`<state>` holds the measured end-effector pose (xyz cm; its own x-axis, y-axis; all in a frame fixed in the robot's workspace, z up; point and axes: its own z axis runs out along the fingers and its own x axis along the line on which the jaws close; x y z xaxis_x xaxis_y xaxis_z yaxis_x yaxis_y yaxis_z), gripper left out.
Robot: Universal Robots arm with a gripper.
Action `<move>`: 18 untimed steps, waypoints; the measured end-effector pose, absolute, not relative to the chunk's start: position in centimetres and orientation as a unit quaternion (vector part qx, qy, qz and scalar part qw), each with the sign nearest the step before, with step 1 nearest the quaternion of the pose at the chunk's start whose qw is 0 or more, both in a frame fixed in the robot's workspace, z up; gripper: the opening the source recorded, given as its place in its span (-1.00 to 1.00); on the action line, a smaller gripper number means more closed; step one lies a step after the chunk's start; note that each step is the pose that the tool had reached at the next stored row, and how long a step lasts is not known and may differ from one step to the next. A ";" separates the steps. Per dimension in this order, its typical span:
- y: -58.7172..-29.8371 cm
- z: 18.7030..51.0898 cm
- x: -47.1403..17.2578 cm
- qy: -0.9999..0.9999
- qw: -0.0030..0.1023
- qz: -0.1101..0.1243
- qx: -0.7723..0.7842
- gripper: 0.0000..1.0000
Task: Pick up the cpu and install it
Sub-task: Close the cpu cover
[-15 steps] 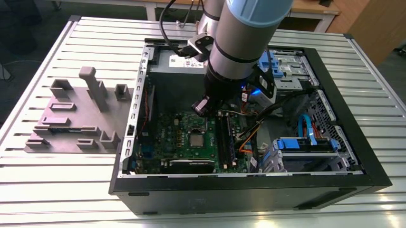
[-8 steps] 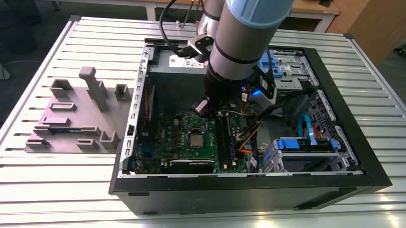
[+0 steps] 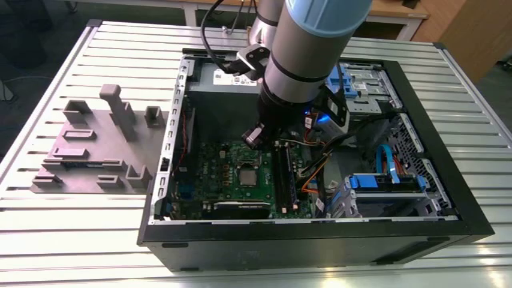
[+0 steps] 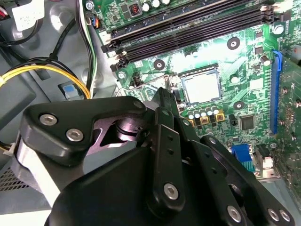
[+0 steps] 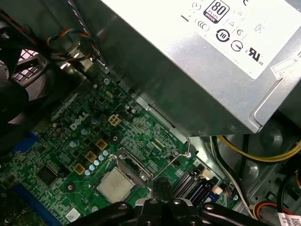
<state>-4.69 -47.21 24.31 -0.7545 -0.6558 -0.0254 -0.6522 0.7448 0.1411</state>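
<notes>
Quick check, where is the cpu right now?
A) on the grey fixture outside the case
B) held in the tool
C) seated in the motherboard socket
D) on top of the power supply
C: the cpu lies flat in the socket on the green motherboard, as both wrist views show.

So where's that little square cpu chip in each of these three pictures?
Exterior view: the cpu lies on the green motherboard, near the middle of the open case.
Second wrist view: the cpu sits between the black memory slots and a row of round capacitors.
First wrist view: the cpu lies beside the hinged metal frame.
Shared landmark: the green motherboard around it.
</notes>
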 end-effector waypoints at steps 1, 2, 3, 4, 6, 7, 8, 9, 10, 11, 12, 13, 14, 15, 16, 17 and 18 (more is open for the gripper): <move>-47.2 24.3 -4.7 -0.934 0.013 -0.071 0.350 -0.79; -47.2 24.3 -4.7 -0.934 0.013 -0.071 0.350 -0.79; -47.3 24.3 -4.7 -0.934 0.013 -0.071 0.350 -0.79; -47.3 24.3 -4.7 -0.934 0.013 -0.071 0.350 -0.79; -47.3 24.3 -4.7 -0.934 0.013 -0.071 0.350 -0.79; -47.3 24.3 -4.7 -0.934 0.013 -0.071 0.350 -0.79; -47.4 24.3 -4.7 -0.934 0.013 -0.071 0.350 -0.79; -47.4 24.3 -4.7 -0.934 0.013 -0.071 0.350 -0.79; -47.4 24.3 -4.7 -0.934 0.013 -0.071 0.350 -0.79; -47.4 24.3 -4.7 -0.934 0.013 -0.071 0.350 -0.79; -47.5 24.3 -4.7 -0.934 0.013 -0.070 0.350 -0.79; -47.5 24.3 -4.7 -0.934 0.013 -0.070 0.350 -0.79; -47.5 24.3 -4.7 -0.934 0.013 -0.070 0.350 -0.79; -47.5 24.3 -4.7 -0.934 0.013 -0.070 0.350 -0.79; -47.6 24.3 -4.7 -0.934 0.013 -0.070 0.350 -0.79; -47.6 24.3 -4.7 -0.934 0.013 -0.070 0.350 -0.79; -47.6 24.3 -4.7 -0.934 0.013 -0.070 0.350 -0.79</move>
<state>-4.69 -47.61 24.30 -0.7545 -0.6559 -0.0248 -0.6522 0.7449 0.1404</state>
